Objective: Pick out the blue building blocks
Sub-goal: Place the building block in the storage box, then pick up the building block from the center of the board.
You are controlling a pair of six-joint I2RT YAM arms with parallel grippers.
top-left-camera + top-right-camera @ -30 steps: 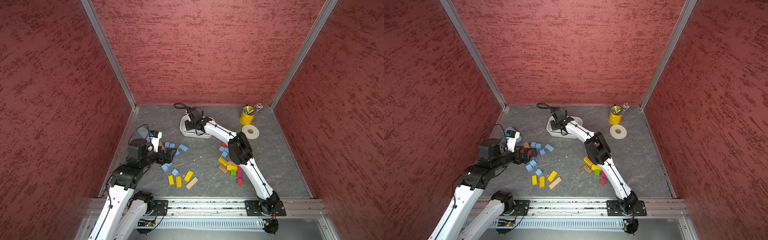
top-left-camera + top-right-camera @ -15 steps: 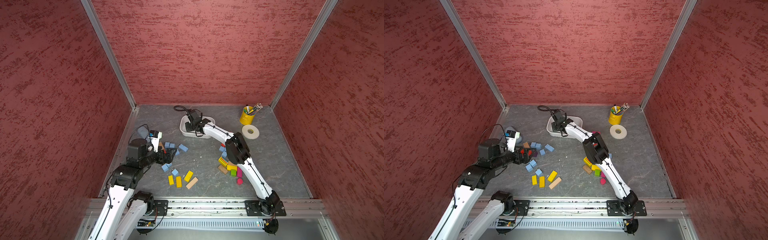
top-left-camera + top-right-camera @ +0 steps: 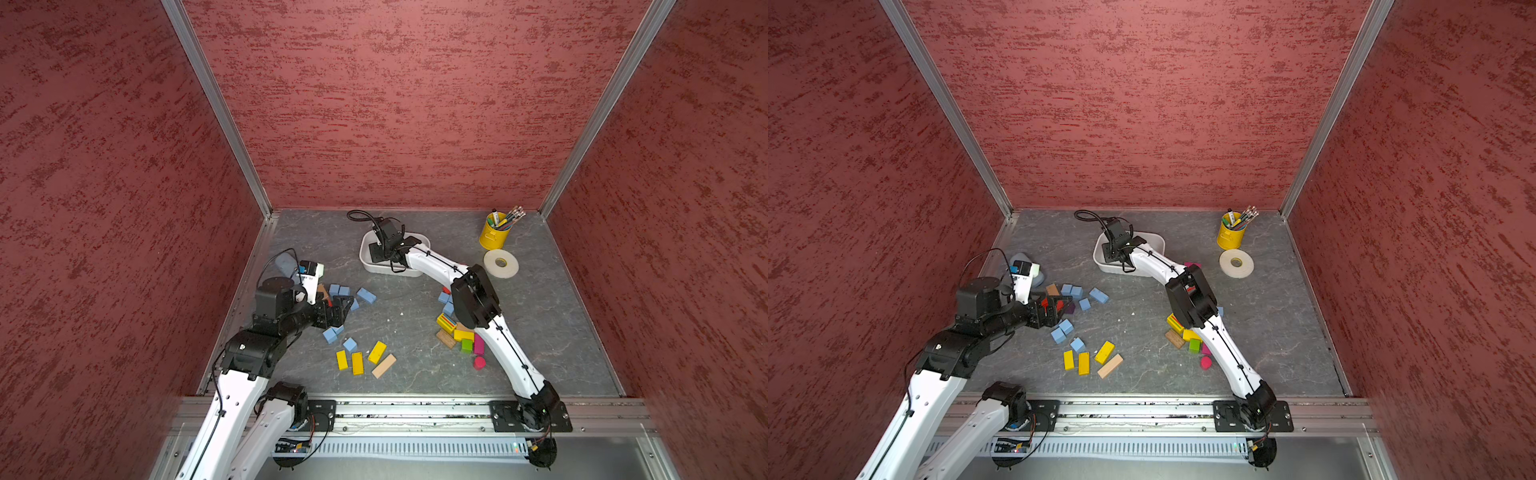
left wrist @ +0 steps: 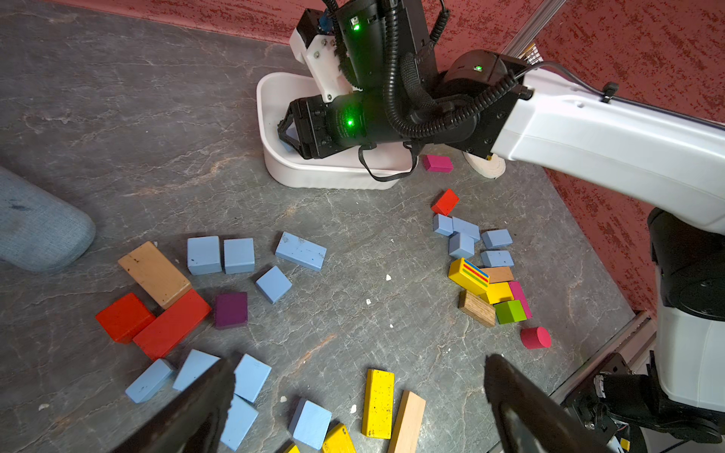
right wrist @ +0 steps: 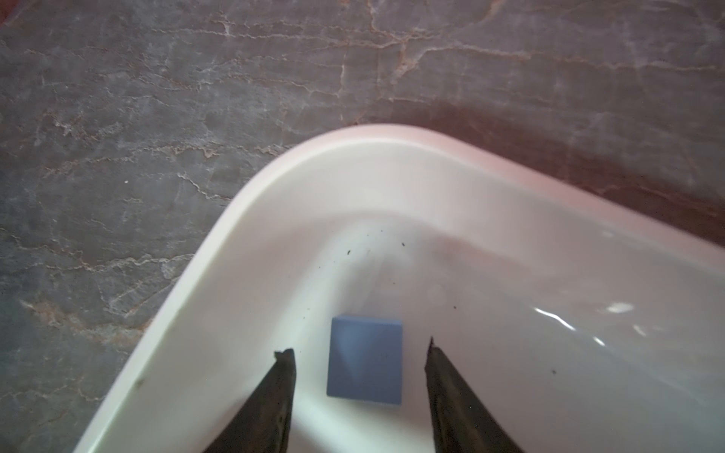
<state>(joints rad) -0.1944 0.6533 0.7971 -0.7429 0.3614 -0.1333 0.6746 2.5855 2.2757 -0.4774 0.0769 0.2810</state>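
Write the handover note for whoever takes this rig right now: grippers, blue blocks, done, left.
Right gripper: open over the white tray; one blue block lies free between its fingers, inside the tray.
Left gripper: open, empty.
Done: one block seen in the tray.
To do: blue blocks loose on the table, a second cluster beside the right arm.

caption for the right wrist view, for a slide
Open right gripper over a blue block inside the white tray.
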